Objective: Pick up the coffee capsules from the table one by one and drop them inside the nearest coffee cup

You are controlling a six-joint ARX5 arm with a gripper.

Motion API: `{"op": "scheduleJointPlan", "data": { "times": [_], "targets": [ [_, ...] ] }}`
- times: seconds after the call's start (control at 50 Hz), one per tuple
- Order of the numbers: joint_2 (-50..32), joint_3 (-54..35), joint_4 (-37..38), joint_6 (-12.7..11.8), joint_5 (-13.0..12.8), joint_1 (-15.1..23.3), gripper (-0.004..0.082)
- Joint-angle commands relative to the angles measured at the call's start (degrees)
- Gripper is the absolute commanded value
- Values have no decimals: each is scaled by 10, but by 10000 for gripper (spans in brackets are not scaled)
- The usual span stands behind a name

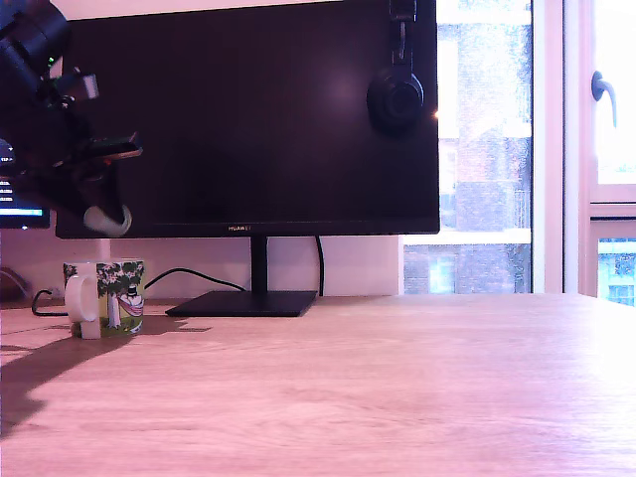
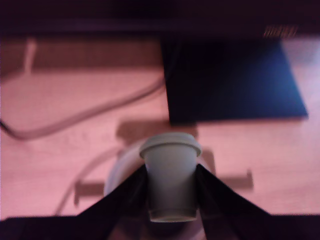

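Gripper [image 2: 171, 192] clamps one coffee capsule [image 2: 171, 172] by its tapered sides, wide rim clear of the fingers [image 2: 222, 200], poised above the coffee cup [image 1: 105, 296] at the exterior view's left, apparently so it falls straight in on release.

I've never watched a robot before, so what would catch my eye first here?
Probably the big dark monitor filling the back of the wooden table. At the exterior view's left, the black gripper hangs above a leafy-printed coffee cup. The wrist view shows a grey coffee capsule pinched between its fingers.
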Motion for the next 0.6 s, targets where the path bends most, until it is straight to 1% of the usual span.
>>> {"op": "scheduleJointPlan", "data": {
  "times": [0.0,0.24,0.58],
  "targets": [
    [12,2,-8,3,3,2,70],
    [12,3,-45,4,3,2,77],
    [12,3,-37,4,3,2,77]
  ]
}}
